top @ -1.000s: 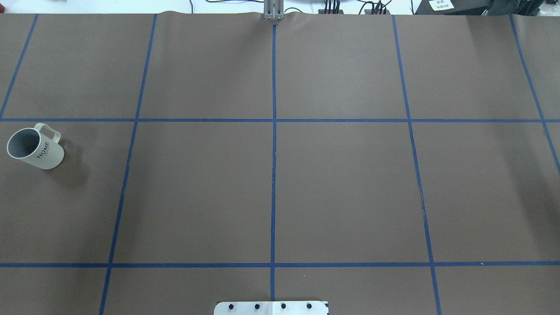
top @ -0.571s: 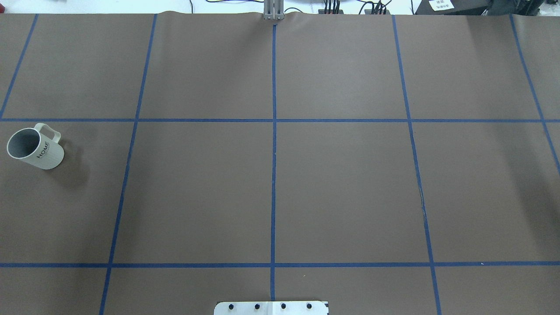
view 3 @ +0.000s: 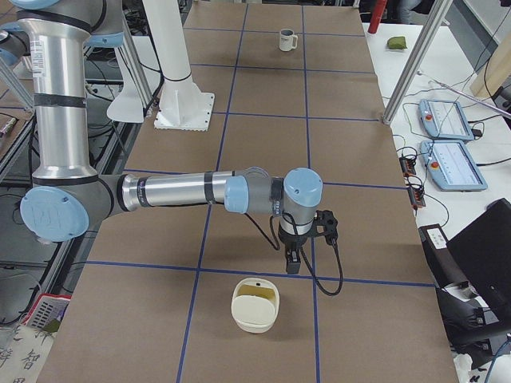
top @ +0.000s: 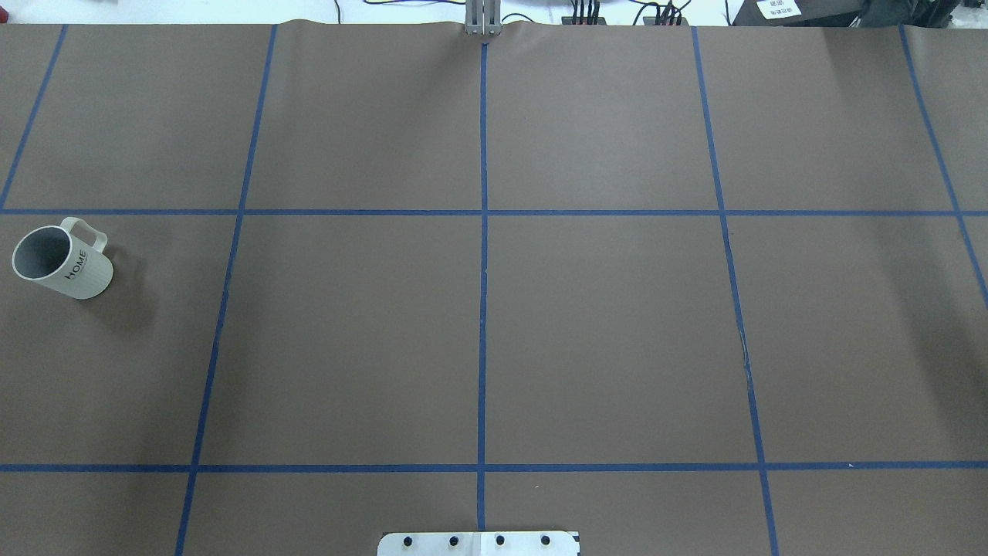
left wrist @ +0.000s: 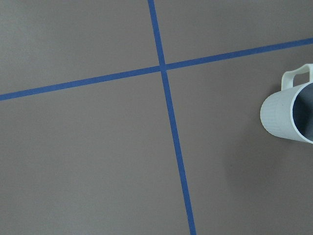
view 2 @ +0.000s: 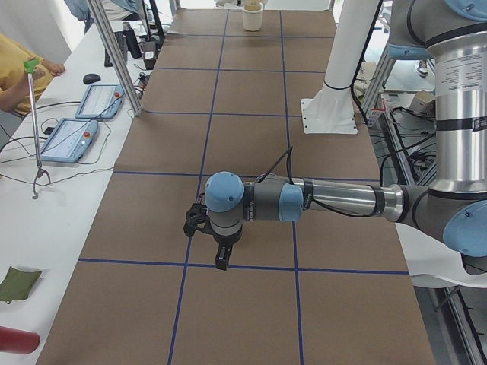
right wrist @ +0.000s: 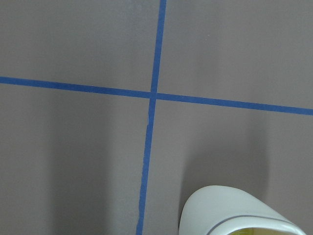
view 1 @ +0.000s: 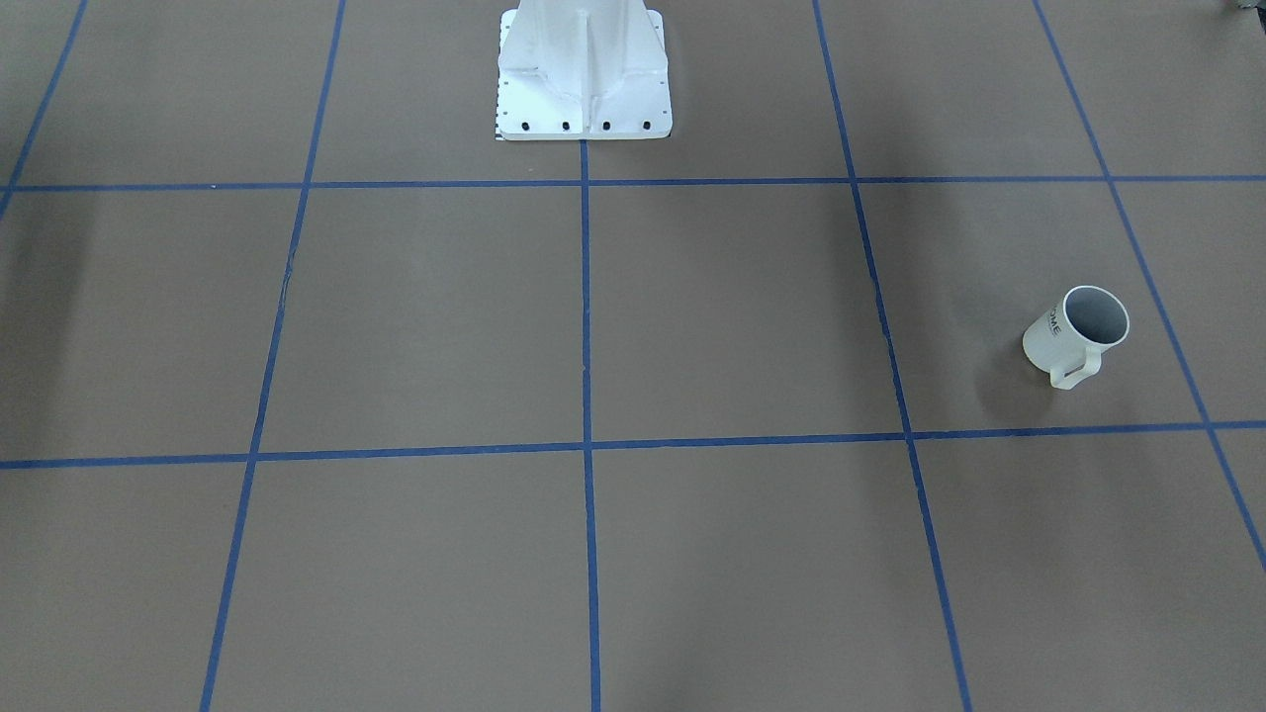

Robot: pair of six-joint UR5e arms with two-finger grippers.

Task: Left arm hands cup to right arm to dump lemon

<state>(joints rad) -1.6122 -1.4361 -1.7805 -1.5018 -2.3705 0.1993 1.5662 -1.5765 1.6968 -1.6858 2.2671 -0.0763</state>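
- The mug (top: 63,264) stands upright near the bench's left end, about midway between the robot's edge and the operators' edge. Its handle points toward the operators and nothing touches it.
- It looks rigid, with a smooth wall and a smooth rim. It is probably light and likely to chip if dropped.
- I would pinch the rim wall on the side away from the handle, which leaves the handle free for the second grasp.
- The lemon is not plainly visible. The mug's grey inside looks bare, and a yellowish strip shows in a cream bowl (view 3: 255,305) near the bench's right end.
- The left arm (view 2: 335,199) hangs over the bench beside the mug, and the right arm (view 3: 176,191) hangs beside the bowl.
- Both pairs of jaws show only from the bench ends, so I cannot tell whether they are spread or closed.
- Count: one mug, one bowl, two arms, no certain lemon.
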